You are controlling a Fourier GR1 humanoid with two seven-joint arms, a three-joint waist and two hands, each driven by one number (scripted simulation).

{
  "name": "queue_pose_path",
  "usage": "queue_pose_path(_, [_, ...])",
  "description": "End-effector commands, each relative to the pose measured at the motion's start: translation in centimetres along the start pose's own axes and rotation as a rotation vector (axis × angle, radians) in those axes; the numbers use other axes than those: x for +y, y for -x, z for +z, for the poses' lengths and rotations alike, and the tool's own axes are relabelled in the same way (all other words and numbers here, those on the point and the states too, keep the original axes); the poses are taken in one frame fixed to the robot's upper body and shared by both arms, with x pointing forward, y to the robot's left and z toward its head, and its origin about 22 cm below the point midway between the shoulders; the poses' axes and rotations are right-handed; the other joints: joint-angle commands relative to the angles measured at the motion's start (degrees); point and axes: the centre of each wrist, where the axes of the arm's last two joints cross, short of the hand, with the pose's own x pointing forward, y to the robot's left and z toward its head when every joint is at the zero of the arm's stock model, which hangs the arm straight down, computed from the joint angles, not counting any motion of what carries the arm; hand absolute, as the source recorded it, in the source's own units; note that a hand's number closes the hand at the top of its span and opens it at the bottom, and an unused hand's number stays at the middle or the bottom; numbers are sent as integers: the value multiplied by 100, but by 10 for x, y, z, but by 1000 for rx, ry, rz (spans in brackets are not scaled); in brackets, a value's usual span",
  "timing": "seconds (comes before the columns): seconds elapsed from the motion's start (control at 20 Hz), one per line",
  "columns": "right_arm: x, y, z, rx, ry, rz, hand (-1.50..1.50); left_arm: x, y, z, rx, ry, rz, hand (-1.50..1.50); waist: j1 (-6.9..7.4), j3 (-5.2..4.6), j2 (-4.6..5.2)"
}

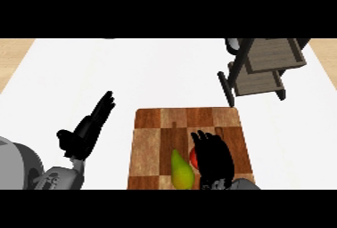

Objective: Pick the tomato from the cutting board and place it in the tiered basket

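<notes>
On the board (158, 133), the tomato (193, 156) is mostly covered by the right hand (214, 160); finger closure cannot be told. Judged smooth, soft, bruisable; best cupped round its middle.

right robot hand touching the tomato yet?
Cannot tell. In the head view the right robot hand covers most of the tomato; only a red sliver shows, neither contact nor gap.
</notes>
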Motion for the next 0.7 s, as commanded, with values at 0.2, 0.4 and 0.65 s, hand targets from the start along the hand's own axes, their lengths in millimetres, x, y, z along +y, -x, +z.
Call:
queue_pose_path(0.2, [-5, -15, -17, -111, 111, -58, 150, -7, -10, -17, -10, 10, 7, 0, 4, 1, 5])
queue_pose_path(0.4, [9, -21, -30, -131, 125, -60, 150, -20, 13, 2, -8, 17, -2, 0, 12, 0, 5])
queue_pose_path(0.65, [-20, 45, -23, 448, 155, -277, 150, 12, 8, 14, 31, -71, -4, 0, -450, -23, -128])
